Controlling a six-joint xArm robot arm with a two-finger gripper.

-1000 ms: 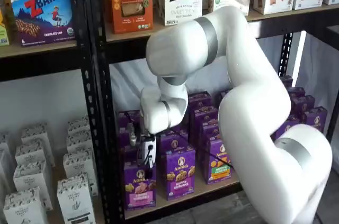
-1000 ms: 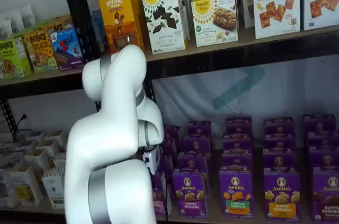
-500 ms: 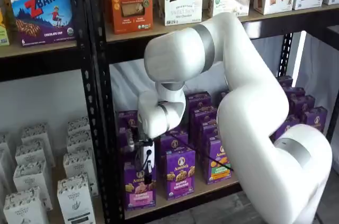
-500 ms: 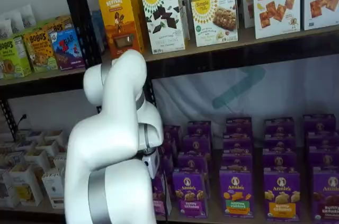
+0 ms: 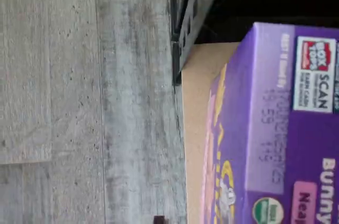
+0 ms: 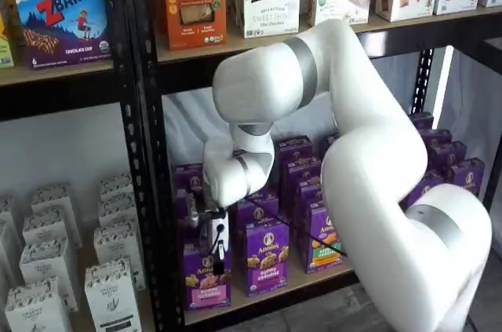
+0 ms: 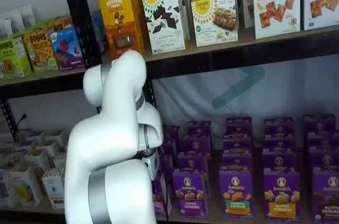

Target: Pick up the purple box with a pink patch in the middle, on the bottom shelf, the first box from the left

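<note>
The purple box (image 6: 205, 283) with a pink band stands at the front left end of the bottom shelf (image 6: 274, 289). In a shelf view my gripper (image 6: 220, 257) hangs right over the box's top, its white body just above. The black fingers show only as a dark sliver against the carton, so I cannot tell whether a gap is there. In a shelf view the arm hides most of the gripper, and only a sliver of the box (image 7: 160, 197) shows. The wrist view shows the box's top and front (image 5: 286, 128) close up on the tan board (image 5: 197, 128).
More purple cartons stand to the right, one with a darker band (image 6: 264, 257) and one with a green-and-orange band (image 6: 321, 242). The black rack post (image 6: 145, 151) rises just left of the box. White cartons (image 6: 110, 289) fill the left bay. Grey floor (image 5: 79, 102) lies in front.
The arm has sunk a little and the gripper has come down closer onto the top of the purple box. The boxes have not moved.
</note>
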